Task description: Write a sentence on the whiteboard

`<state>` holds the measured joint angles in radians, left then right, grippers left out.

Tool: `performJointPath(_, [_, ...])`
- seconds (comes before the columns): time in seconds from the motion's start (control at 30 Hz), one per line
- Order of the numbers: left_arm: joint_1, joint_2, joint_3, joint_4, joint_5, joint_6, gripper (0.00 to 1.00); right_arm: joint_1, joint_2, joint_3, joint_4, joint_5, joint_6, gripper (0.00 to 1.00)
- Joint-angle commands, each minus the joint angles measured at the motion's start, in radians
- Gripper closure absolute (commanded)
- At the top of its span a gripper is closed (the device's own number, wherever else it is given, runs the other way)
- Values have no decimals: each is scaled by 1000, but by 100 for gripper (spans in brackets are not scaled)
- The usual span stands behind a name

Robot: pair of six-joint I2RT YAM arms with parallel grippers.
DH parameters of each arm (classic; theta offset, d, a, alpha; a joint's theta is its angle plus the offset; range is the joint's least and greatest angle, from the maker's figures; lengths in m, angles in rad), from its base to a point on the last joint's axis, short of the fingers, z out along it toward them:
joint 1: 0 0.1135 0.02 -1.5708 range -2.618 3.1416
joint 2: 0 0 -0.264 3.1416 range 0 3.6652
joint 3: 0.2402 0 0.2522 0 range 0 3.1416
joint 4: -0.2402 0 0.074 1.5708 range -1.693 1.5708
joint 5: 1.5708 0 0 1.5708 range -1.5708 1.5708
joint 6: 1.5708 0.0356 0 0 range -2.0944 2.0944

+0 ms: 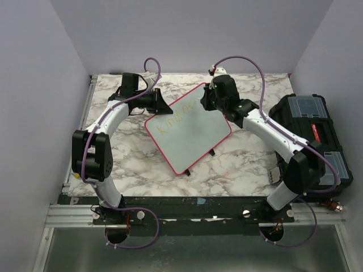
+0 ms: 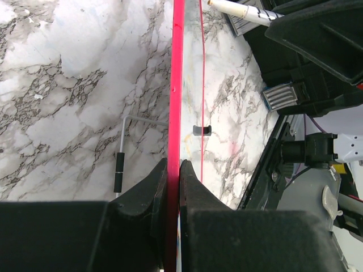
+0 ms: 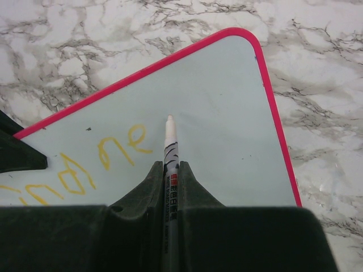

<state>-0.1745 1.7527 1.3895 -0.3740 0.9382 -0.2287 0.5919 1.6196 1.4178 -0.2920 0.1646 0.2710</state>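
Yellow letters (image 3: 108, 153) look faint, so with left jaws pinching the whiteboard (image 1: 190, 130) steady, right jaws gripping the marker (image 3: 169, 139) should press evenly.

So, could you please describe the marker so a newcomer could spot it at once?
On the marble table sits a pink-framed whiteboard. Over its far corner the right claw is shut on the marker. It is a thin white pen with black print, pale against the black claw, tip aimed beside the yellow letters.
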Motion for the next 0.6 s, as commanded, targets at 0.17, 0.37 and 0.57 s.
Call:
performJointPath(0.17, [-33, 22, -14, -42, -28, 103, 100, -19, 54, 58, 24, -28, 14, 99])
performJointPath(0.37, [-33, 22, -14, -44, -27, 104, 100, -21, 77, 77, 24, -35, 13, 99])
performJointPath(0.57, [-33, 22, -14, -45, -29, 104, 100, -22, 88, 74, 16, -52, 10, 99])
